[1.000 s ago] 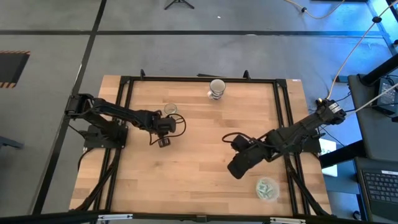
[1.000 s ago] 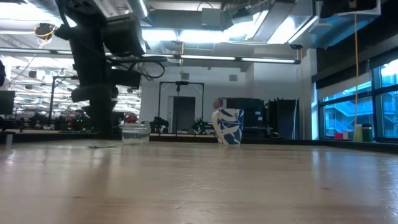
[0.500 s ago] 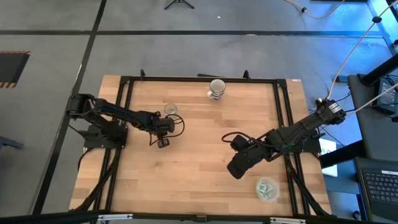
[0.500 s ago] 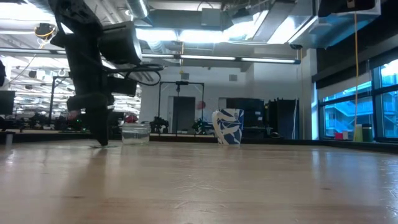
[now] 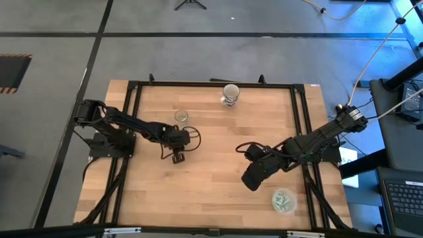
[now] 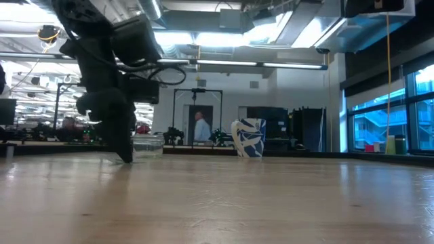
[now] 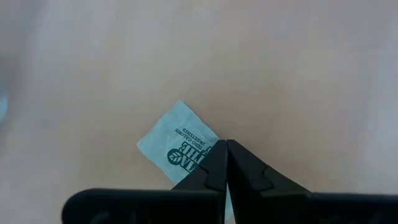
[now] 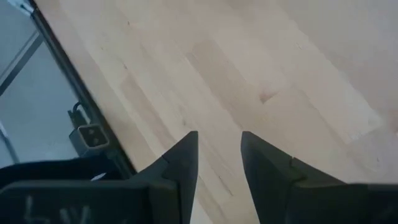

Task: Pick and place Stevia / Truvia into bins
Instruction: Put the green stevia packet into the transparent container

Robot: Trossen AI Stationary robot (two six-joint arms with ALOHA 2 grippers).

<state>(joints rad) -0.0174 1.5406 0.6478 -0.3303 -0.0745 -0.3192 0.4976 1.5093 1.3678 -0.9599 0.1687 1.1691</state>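
A: One sachet [image 7: 178, 142] is recorded on the counter [image 5: 211, 185], white with green print, lying flat under the left tool [image 7: 226, 163]. Where is that tool placed?

B: The left tool [image 5: 177, 157] is noted just below the small clear bin [image 5: 181, 117] in the high view, a little apart from it. Its fingers [image 7: 208, 168] are seen pressed together at the tips, pinching one edge of the sachet. In the low view the tool [image 6: 126, 154] is seen down at the counter surface, just beside the same bin [image 6: 148, 144].

A: And the right tool?

B: The right tool [image 5: 252, 177] is logged well to the right of that bin, past the counter's middle. Its fingers [image 8: 181, 163] are held slightly apart, with nothing between them; only bare wood is seen.

A: Other items?

B: A second clear bin [image 5: 284, 200], holding several sachets, is noted far from the first, near the counter's lower right corner. A blue-and-white patterned cup [image 5: 230, 94] is recorded right of the first bin, by the far edge.
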